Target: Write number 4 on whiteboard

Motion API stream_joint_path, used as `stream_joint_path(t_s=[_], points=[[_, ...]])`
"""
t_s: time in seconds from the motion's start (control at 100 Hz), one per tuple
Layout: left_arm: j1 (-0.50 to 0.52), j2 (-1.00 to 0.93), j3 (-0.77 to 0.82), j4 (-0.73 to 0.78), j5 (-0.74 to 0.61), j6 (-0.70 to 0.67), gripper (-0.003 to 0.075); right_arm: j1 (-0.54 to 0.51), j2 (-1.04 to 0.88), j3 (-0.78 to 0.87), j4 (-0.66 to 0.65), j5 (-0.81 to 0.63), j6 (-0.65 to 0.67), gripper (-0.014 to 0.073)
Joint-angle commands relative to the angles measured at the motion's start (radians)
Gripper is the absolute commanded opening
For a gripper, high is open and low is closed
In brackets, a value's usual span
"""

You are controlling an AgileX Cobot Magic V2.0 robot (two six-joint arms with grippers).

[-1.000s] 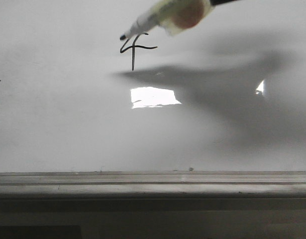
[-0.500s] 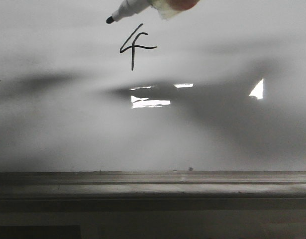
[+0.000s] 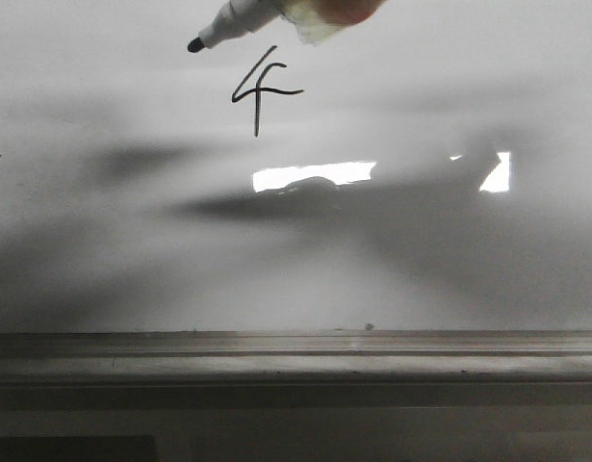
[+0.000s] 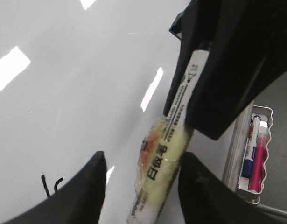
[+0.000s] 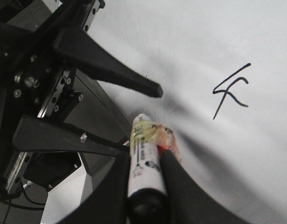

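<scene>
Right fingers (image 5: 173, 186) clamp the marker (image 5: 144, 163) mid-barrel; left gripper (image 4: 141, 186) gapes empty; marker probably light, stiff, slippery.

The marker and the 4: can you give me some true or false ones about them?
1. The number 4 is already drawn on the whiteboard. True.
2. The marker tip is touching the 4. False: it is apart from it, off to the left in the front view.
3. The right gripper holds the marker. True.
4. The 4 is red. False: it is black.
5. The left gripper fingers are closed tight. False: they are spread apart.
</scene>
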State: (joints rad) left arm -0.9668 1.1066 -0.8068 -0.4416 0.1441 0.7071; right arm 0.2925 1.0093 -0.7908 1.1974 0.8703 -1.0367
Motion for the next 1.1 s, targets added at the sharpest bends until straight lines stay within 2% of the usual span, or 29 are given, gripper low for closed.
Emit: stream_joint_path(t_s=[0.0, 0.08, 0.16, 0.62, 0.7, 0.87, 1.09], points=[[-0.007, -0.016, -0.036, 0.003, -0.060, -0.001, 0.0197, -0.003, -0.014, -0.033, 0.051, 0.019, -0.002, -0.0049], [-0.007, -0.016, -0.036, 0.007, -0.053, -0.001, 0.0125, -0.003, -0.014, -0.033, 0.062, 0.031, -0.002, -0.0049], [-0.007, -0.016, -0.036, 0.007, -0.046, -0.001, 0.0089, -0.003, -0.014, -0.033, 0.064, 0.042, -0.002, -0.0049], [-0.007, -0.016, -0.036, 0.007, -0.015, 0.017, 0.0086, -0.003, -0.014, -0.033, 0.070, 0.084, -0.004, -0.0049], [-0.007, -0.016, -0.036, 0.013, 0.001, 0.018, 0.0108, -0.003, -0.014, -0.033, 0.070, 0.091, -0.004, -0.0049], [-0.007, -0.016, -0.036, 0.015, 0.012, 0.038, 0.0237, -0.003, -0.014, -0.033, 0.070, 0.108, -0.012, -0.0049], [-0.007, -0.016, -0.036, 0.015, 0.025, 0.040, 0.0239, -0.003, -0.014, -0.033, 0.070, 0.113, -0.014, -0.0049]])
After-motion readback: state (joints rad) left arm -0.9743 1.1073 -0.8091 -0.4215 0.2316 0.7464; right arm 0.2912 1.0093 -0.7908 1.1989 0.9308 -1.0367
